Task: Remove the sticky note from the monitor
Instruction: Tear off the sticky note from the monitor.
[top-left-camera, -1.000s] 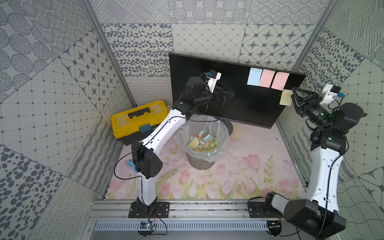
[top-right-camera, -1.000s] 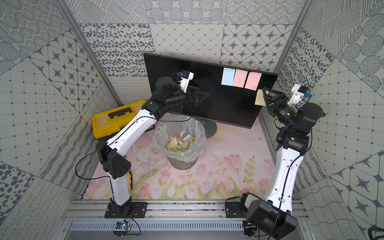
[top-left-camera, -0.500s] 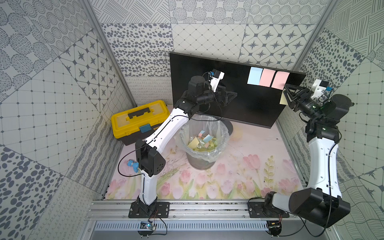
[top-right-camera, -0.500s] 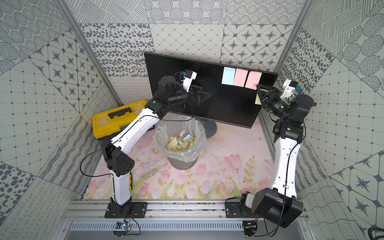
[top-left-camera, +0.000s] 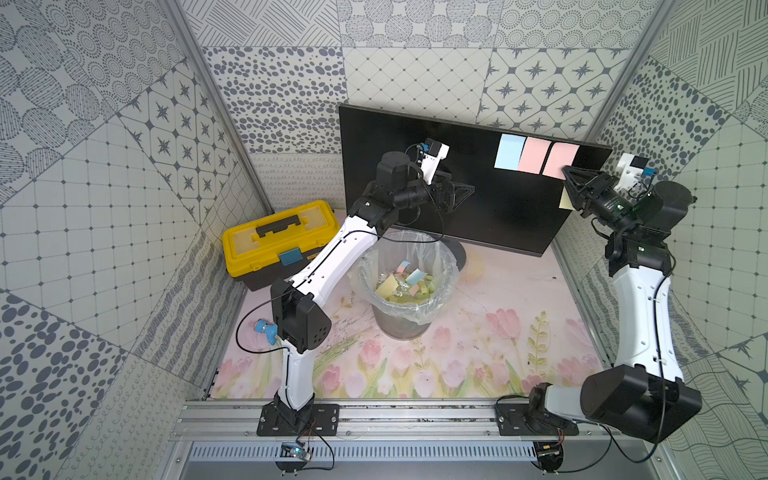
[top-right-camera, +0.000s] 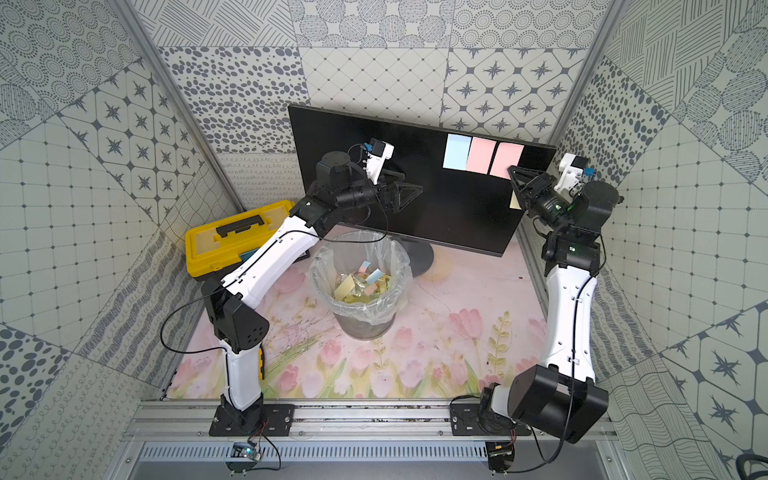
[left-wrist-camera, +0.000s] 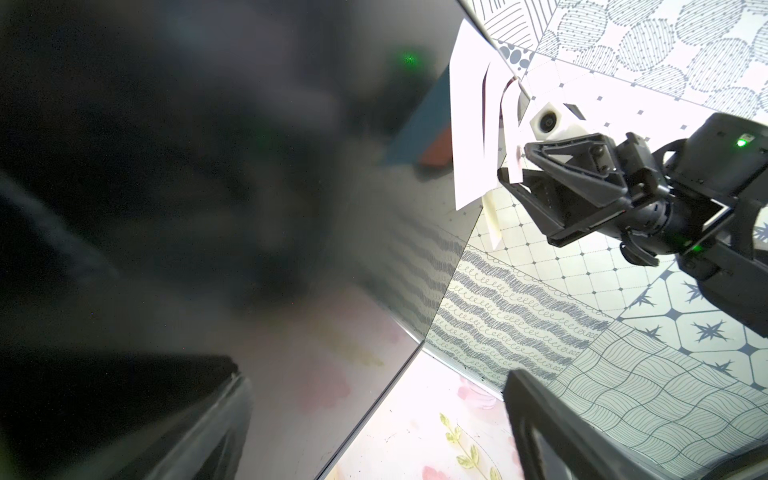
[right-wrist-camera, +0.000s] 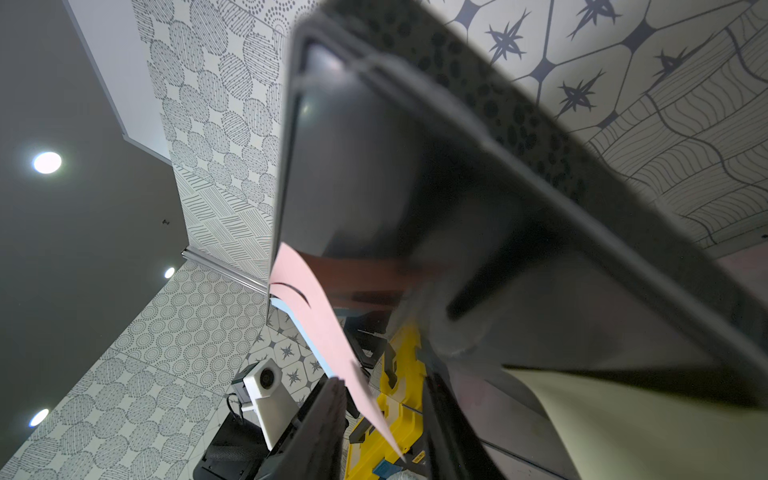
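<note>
Four sticky notes (top-left-camera: 534, 154) dot the black monitor (top-left-camera: 374, 129): blue, pink, pink, yellow.

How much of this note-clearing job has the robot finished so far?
Done: many notes lie in the bin. In hand: the right arm's fingers straddle the rightmost pink note at its lower corner on the monitor, not visibly pinched. Remaining: that note, the middle pink note, the blue note and the yellow note at the monitor's edge.

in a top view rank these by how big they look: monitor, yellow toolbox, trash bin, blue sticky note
1. monitor
2. yellow toolbox and trash bin: too alike to rank
3. blue sticky note
</note>
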